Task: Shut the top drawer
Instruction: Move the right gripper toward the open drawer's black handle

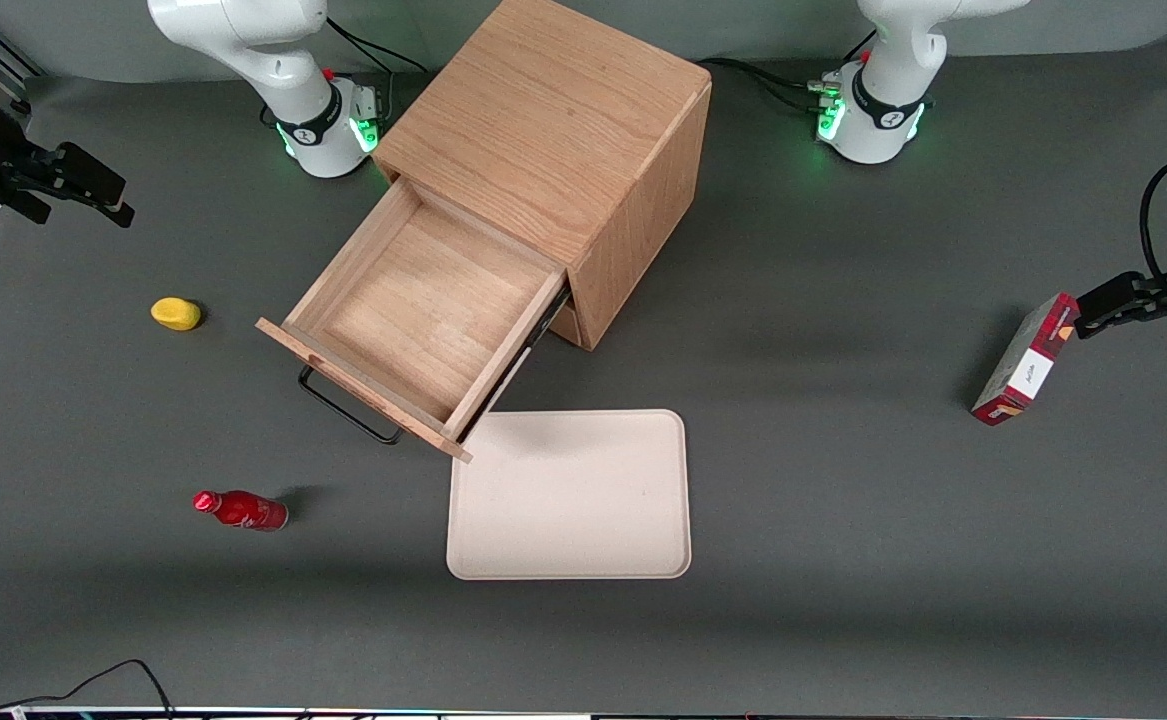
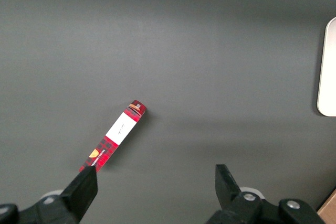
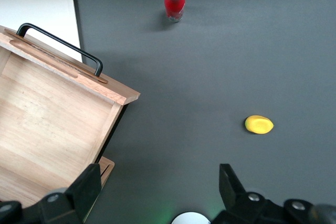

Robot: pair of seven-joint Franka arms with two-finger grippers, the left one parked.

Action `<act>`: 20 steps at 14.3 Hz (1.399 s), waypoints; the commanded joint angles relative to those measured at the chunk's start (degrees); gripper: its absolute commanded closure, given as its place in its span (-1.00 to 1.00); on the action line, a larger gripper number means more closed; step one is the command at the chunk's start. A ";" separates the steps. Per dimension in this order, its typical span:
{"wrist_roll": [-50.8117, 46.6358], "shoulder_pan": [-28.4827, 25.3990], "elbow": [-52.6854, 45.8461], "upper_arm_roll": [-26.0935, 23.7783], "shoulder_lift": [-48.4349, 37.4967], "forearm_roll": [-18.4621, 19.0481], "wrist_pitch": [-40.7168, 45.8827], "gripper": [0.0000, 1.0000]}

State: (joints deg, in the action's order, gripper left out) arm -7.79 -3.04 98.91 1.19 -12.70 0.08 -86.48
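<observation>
The top drawer (image 1: 423, 310) of the light oak cabinet (image 1: 553, 130) stands pulled far out and is empty inside. Its black bar handle (image 1: 343, 405) sticks out from the front panel, facing the front camera at an angle. My gripper (image 1: 113, 200) hangs over the table toward the working arm's end, well apart from the drawer. In the right wrist view the gripper (image 3: 157, 182) is open with nothing between its fingers (image 3: 86, 184). That view also takes in the drawer (image 3: 47, 129) and its handle (image 3: 63, 43).
A cream tray (image 1: 571, 495) lies on the table just in front of the open drawer. A red bottle (image 1: 243, 510) and a yellow object (image 1: 176, 313) lie toward the working arm's end. A red box (image 1: 1026, 372) stands toward the parked arm's end.
</observation>
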 commanded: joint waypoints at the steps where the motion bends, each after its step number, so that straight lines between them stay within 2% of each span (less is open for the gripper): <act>1: 0.41 0.14 -1.97 0.13 0.66 -0.87 1.93 -1.00; 15: 0.32 1.02 -3.72 0.22 2.76 -0.96 2.90 -1.00; 17: 0.32 0.67 -9.40 0.13 6.69 -1.04 3.77 -1.00; 20: 0.32 -0.38 -26.69 -0.49 18.80 -1.13 11.57 -1.00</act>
State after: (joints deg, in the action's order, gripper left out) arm -7.79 -2.63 86.92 0.88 -4.46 0.01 -80.99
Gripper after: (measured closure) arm 0.000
